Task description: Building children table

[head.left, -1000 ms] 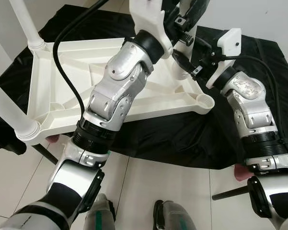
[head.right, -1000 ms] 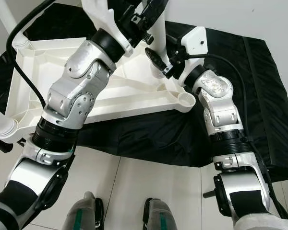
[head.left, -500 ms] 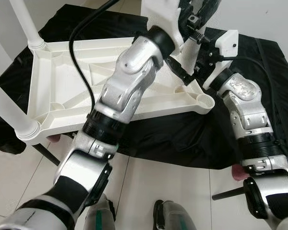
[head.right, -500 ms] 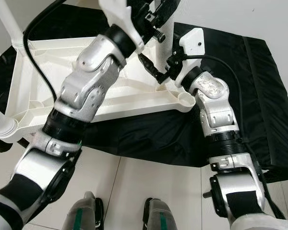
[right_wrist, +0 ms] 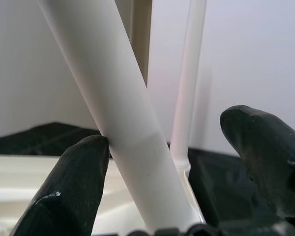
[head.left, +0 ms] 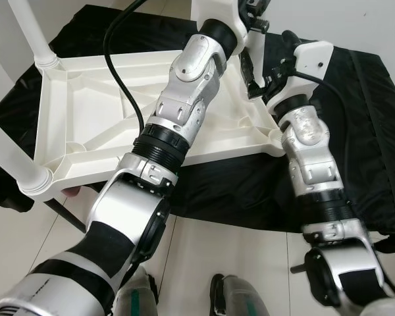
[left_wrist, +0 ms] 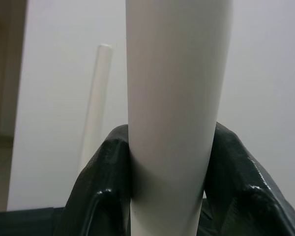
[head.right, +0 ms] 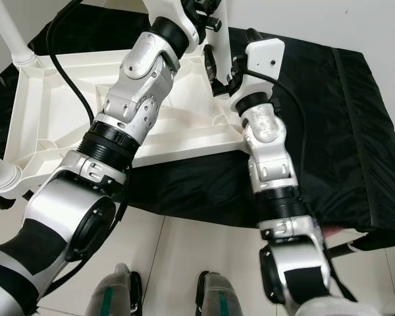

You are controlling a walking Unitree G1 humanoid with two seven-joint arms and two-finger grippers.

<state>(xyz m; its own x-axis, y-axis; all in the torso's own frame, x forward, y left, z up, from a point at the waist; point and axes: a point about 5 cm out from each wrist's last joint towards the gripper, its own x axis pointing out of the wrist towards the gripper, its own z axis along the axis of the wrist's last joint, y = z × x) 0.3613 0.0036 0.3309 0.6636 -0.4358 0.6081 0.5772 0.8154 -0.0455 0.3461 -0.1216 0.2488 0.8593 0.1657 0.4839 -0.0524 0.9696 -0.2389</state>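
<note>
Tilted over the overturned white tabletop's (head.left: 112,125) near right corner, a white table leg (left_wrist: 177,113) is pinched between the left gripper's (left_wrist: 169,172) black fingers (left_wrist: 101,182). The right gripper (right_wrist: 179,167), spread wide, brackets the same leg with one finger (right_wrist: 71,191) touching it. Black cloth (head.right: 355,131) under the tabletop covers a table on pale floor tiles (head.left: 204,263) beside a white wall (head.right: 316,20).
</note>
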